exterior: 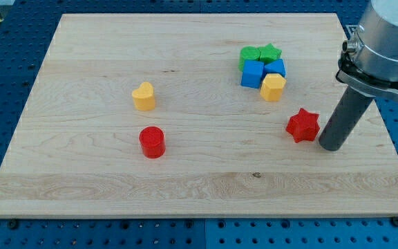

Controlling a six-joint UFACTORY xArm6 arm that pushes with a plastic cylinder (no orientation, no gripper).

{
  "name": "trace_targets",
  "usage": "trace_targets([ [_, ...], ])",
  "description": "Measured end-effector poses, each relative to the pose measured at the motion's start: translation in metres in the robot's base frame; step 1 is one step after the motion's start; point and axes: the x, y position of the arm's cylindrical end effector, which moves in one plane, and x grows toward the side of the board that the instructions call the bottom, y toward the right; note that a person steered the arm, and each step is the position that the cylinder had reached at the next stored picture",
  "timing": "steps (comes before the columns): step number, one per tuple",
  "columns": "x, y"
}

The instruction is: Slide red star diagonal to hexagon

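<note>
My tip (pixel 332 146) rests on the pale wooden table (pixel 185 187), just to the view's right of the red star-shaped block (pixel 302 125), seemingly not touching it. This end effector is a plain rod without jaws. The star lies flat, below and right of the yellow hexagon block (pixel 273 87).

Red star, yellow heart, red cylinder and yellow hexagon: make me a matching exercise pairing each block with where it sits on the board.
1. red star
2. yellow heart
3. red cylinder
4. yellow hexagon

A. against the blue blocks in the cluster
B. just left of my tip
C. alone, left of centre
D. nearest the view's bottom

Pairs: 1-B, 2-C, 3-D, 4-A
</note>
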Motion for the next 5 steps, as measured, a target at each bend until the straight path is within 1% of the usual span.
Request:
trace_targets([
  [1,0.012,-0.049],
  [2,-0.013,-0.080],
  [3,-0.026,-0.067],
  [4,-0.026,-0.049],
  [5,-0.032,-0.049],
])
